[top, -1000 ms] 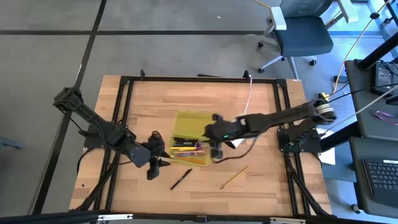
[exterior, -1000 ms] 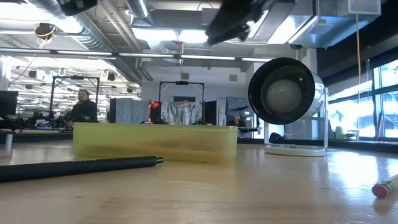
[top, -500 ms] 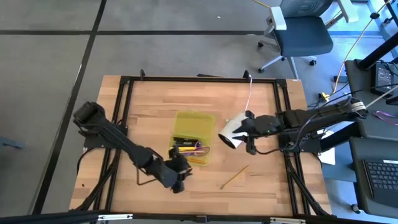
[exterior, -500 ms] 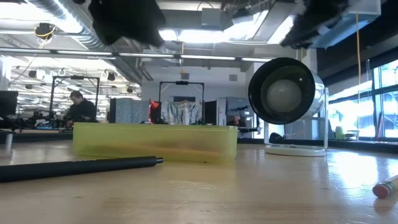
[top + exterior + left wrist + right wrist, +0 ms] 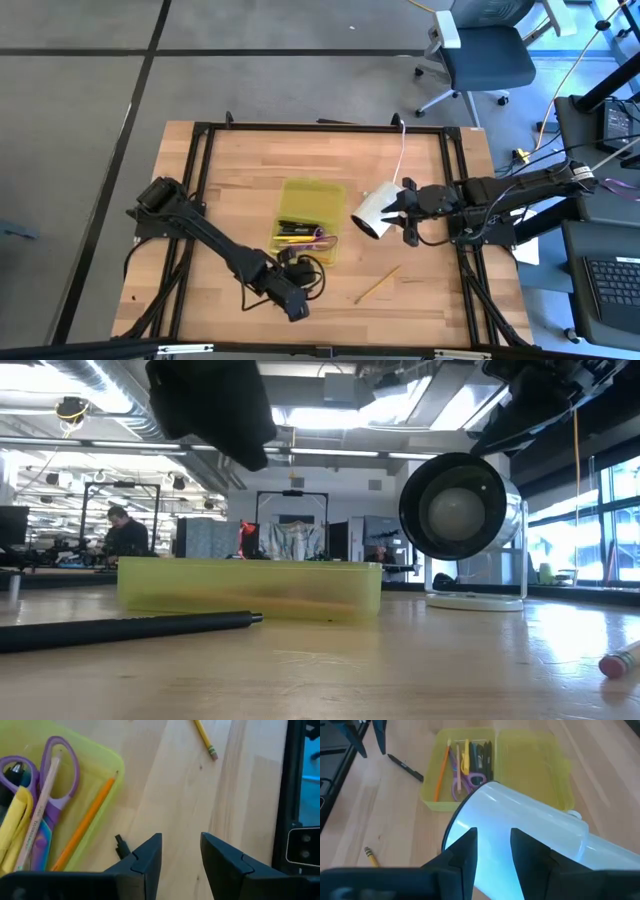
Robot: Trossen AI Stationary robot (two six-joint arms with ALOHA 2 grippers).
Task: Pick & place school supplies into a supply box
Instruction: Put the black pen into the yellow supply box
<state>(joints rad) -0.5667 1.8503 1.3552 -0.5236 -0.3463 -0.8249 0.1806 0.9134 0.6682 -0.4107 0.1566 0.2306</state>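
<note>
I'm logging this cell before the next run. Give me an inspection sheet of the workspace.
Surface: wooden table, black frame.
Job's things: supply box holds scissors, pens, an orange pencil; black pen and yellow pencil lie outside.
Clutter: white cylinder.
Grippers: left gripper empty, jaws apart, over the black pen; right gripper empty, over the cylinder.
Cables: white cord from the cylinder.
Surroundings: office chair, a person far off.

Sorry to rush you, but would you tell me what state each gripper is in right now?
Left gripper: open, holding nothing, above the black pen beside the supply box.
Right gripper: open, empty, just over the white cylinder.
</note>
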